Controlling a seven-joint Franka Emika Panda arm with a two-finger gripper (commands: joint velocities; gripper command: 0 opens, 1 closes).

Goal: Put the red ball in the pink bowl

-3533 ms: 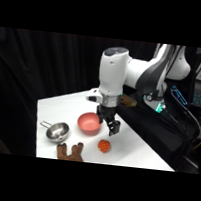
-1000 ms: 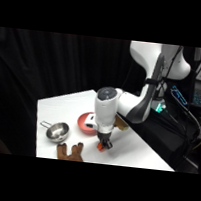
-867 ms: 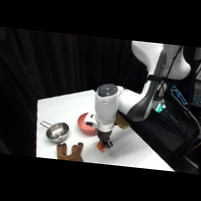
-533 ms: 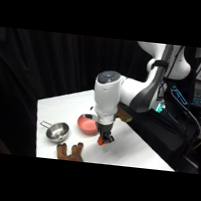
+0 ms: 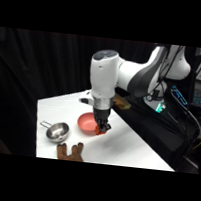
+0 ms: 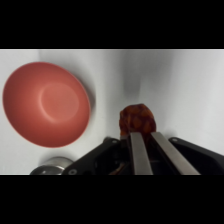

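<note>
My gripper (image 5: pixel 101 131) hangs above the table just right of the pink bowl (image 5: pixel 87 122), shut on the red ball (image 5: pixel 100 132), which is lifted off the surface. In the wrist view the bumpy orange-red ball (image 6: pixel 136 119) sits pinched at the tips of the two fingers (image 6: pixel 138 150), and the empty pink bowl (image 6: pixel 46 103) lies to the upper left of it on the white table.
A shiny steel cup (image 5: pixel 56 132) with a handle stands left of the bowl; its rim (image 6: pixel 55 166) shows at the wrist view's bottom edge. A brown plush toy (image 5: pixel 70 151) lies at the table's front edge. The arm's base and dark cabling are at the right.
The gripper came down on the ball near the front of the table, closed on it, and has lifted it up and back toward the bowl.
</note>
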